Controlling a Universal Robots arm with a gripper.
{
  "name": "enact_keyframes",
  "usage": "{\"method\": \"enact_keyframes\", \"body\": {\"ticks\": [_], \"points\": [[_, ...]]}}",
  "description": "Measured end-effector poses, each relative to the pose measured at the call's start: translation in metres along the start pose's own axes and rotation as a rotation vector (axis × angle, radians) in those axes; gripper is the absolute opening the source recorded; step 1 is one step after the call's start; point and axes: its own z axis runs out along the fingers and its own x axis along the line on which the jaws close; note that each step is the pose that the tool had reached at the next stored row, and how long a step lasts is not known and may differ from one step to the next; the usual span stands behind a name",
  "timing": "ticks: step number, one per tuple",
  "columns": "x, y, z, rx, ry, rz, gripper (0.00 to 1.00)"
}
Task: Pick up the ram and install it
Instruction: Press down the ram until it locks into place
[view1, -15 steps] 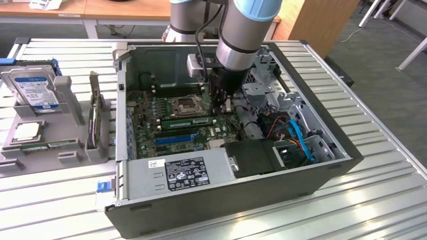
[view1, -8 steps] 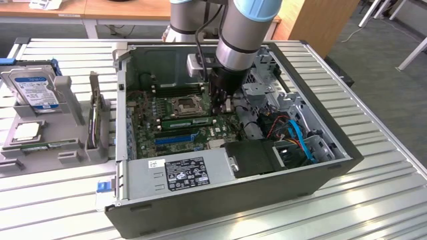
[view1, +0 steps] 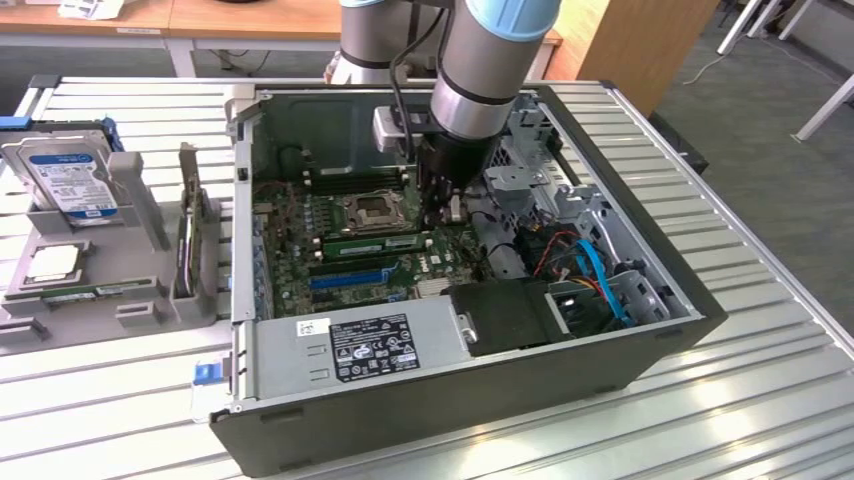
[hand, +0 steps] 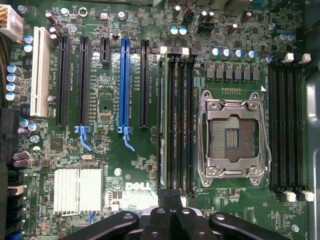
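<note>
The ram (view1: 374, 243) is a long green stick standing on edge in a memory slot of the motherboard, beside the processor socket (view1: 370, 211). In the wrist view the ram (hand: 161, 120) shows edge-on in the slot closest to the expansion slots. My gripper (view1: 449, 214) hangs straight down inside the open case, at the end of the stick toward the exterior view's right. In the wrist view my gripper (hand: 170, 196) has its black fingers (hand: 161, 212) pressed together, with the tips right at the stick's end. Nothing shows between the fingers.
The computer case (view1: 627, 340) lies open on a slatted metal table (view1: 747, 400). A grey holder (view1: 127, 270) at the exterior view's left carries a hard drive (view1: 67, 175), an expansion card (view1: 188, 230) and another green strip (view1: 96, 291). Cables (view1: 587, 270) and drive cages crowd the case's right side.
</note>
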Motion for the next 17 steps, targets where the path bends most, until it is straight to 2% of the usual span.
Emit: {"method": "enact_keyframes", "body": {"ticks": [17], "points": [[0.0008, -0.0005, 0.0086, 0.0, 0.0008, 0.0, 0.1]]}}
